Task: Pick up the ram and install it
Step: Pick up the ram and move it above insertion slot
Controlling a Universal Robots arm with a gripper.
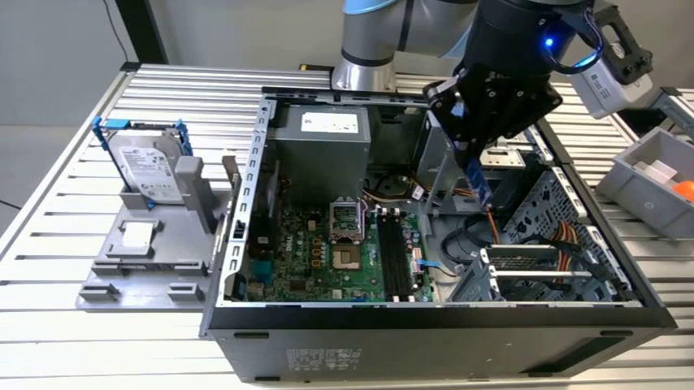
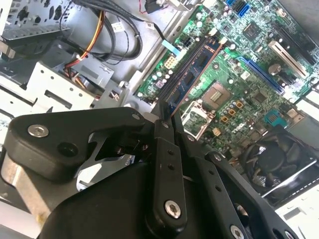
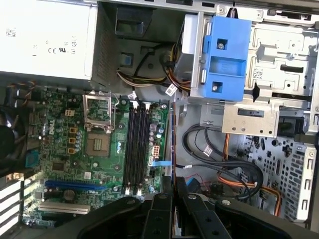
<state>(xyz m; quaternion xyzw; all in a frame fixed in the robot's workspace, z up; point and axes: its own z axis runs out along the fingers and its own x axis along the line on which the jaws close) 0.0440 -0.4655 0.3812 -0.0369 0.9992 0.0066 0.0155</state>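
The long, thin blue circuit-board ram stick [image 1: 474, 180] is hanging edge-on from the black two-finger gripper [image 1: 469, 146], so its flat faces and dark chips are hard to make out in the exterior view; in the second wrist view the stick [image 2: 192, 79] is showing a blue face with dark chips along it, its near end hidden between the fingers [image 2: 164, 149]. In the first wrist view the stick [image 3: 172, 144] is appearing as a thin dark line. The jaws are closed narrowly on the stick's upper end, gripping it. The stick is being held in the air inside the open grey metal computer case [image 1: 434, 325], above the gap between the green motherboard [image 1: 314, 252] and the metal drive cage [image 1: 542, 244]. The black memory slots [image 3: 137, 144] are lying beside it on the motherboard, apart from it. The robot arm [image 1: 379, 32] is cut off at the picture's top edge.
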